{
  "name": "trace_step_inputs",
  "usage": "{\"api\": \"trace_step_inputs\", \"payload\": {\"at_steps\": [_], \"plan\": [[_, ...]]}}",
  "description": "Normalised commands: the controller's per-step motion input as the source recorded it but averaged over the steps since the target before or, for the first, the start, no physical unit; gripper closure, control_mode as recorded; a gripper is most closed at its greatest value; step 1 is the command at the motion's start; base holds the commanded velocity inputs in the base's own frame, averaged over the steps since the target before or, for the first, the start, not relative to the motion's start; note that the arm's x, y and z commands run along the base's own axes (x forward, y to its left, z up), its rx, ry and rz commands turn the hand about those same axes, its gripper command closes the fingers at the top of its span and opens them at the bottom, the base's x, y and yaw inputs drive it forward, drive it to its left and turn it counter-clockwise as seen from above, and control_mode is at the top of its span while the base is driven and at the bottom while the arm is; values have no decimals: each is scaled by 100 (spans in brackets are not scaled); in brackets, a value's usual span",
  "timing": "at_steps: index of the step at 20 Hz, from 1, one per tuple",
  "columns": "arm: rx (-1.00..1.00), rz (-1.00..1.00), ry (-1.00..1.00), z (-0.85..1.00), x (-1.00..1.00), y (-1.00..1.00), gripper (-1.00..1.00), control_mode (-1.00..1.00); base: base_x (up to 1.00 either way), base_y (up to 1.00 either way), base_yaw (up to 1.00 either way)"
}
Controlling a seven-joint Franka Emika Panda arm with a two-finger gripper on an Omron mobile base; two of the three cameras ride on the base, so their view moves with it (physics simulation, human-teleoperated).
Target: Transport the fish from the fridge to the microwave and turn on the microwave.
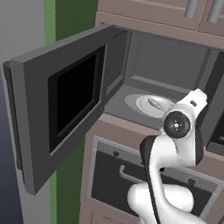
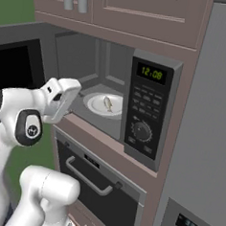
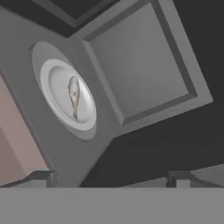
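Gripper [image 3: 109, 180] tips barely visible, fish [image 3: 74, 97] small on plate [image 3: 57, 83]

Green clock digits [image 2: 151, 73] reading 12:08, atop the black keypad panel [image 2: 145, 116] of the microwave [image 2: 135, 95]; keypad markings below too small to read.

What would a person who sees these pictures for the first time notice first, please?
Probably the microwave with its door swung wide open to the left. Inside, the fish lies on the white round plate. The white arm's gripper hovers just outside the opening, jaws open and empty.
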Motion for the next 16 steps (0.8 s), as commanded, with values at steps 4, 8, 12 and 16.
{"api": "trace_step_inputs", "payload": {"at_steps": [4,8,12,16], "plan": [[0,-11,1,-7,-81,0,-100,-100,0,0,0],[0,-7,0,-21,-87,0,-100,-100,0,0,0],[0,-2,-3,-49,-96,0,-100,-100,0,0,0],[-1,0,-11,-61,-98,-1,-100,-100,0,0,0]]}}
